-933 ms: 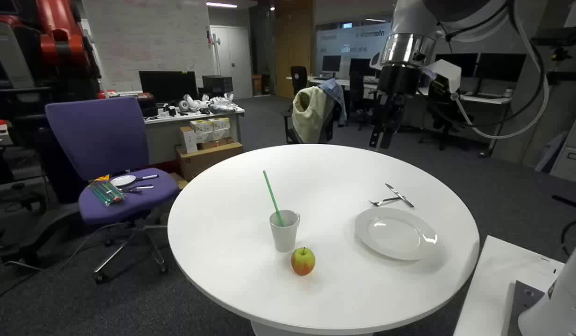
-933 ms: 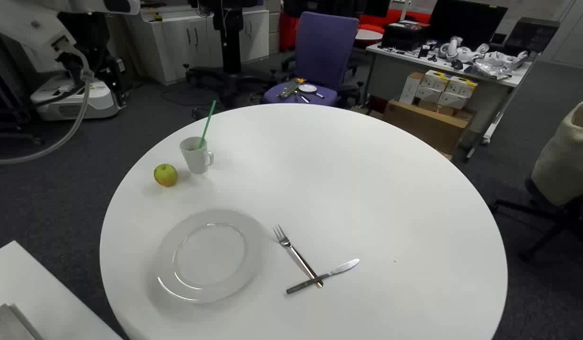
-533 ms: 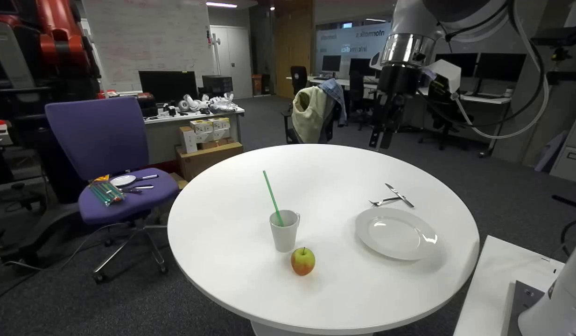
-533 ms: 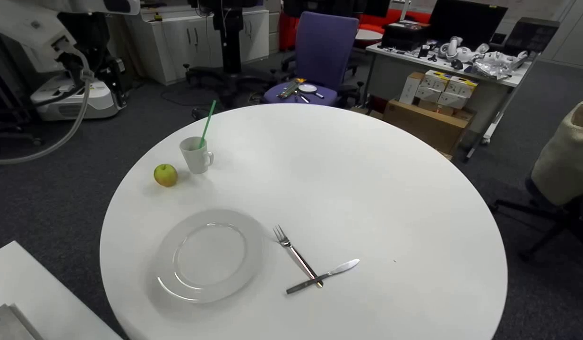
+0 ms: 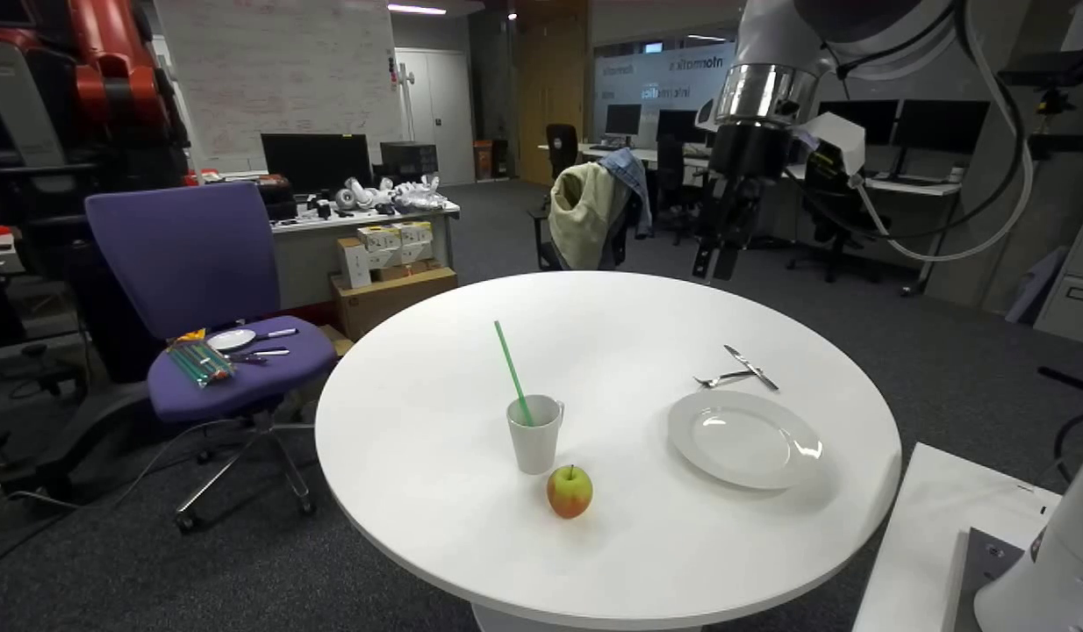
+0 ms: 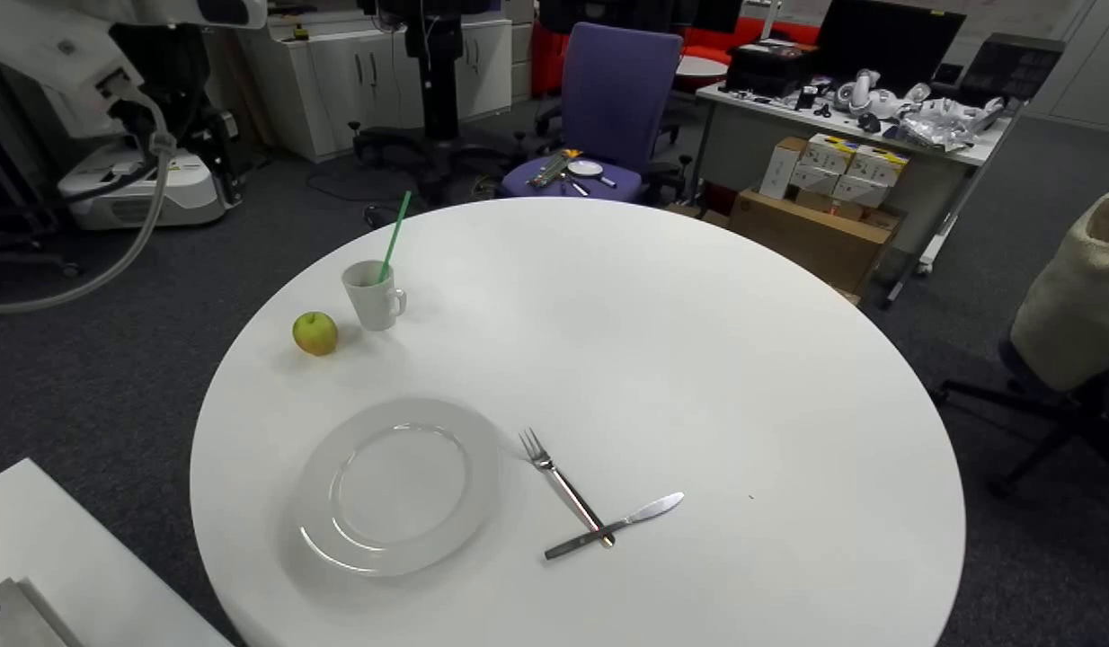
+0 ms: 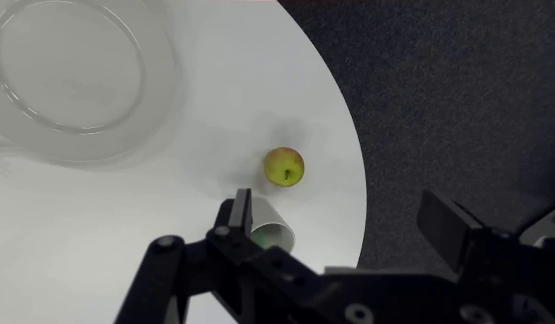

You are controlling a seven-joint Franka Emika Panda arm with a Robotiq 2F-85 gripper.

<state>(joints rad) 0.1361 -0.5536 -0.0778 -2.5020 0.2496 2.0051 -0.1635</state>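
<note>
The Robotiq gripper (image 7: 338,209) points downward above the round white table (image 6: 698,359), its jaws wide apart and nothing held between them. Below the wrist camera, the red-and-green apple (image 7: 284,167) rests on the table near its edge, just beside the upright white mug (image 6: 371,301) but apart from it; a green drinking straw (image 6: 395,235) leans in the mug. Nothing has plainly changed over the last second: the gripper hangs where it did, and the apple, the mug, the white dinner plate (image 6: 397,490), the fork (image 6: 568,492) and the table knife (image 6: 642,515) lying across the fork's handle all keep their places. That suggests a pause in the work, with nothing taken up and the apple and mug untouched. Several things show only in part. In the wrist view, the jaw linkage covers part of the mug and most of the straw, leaving just a green tint inside the mug's rim; the plate and the fork run out of view at the edge, and the knife lies out of frame. In an exterior view, the white arm (image 6: 60,58) is cut off at the corner, and the gripper is hard to pick out against the dark background. How high the gripper hangs over the apple is hard to judge, and a tiny dark speck (image 6: 750,497) on the table is too small to identify.
</note>
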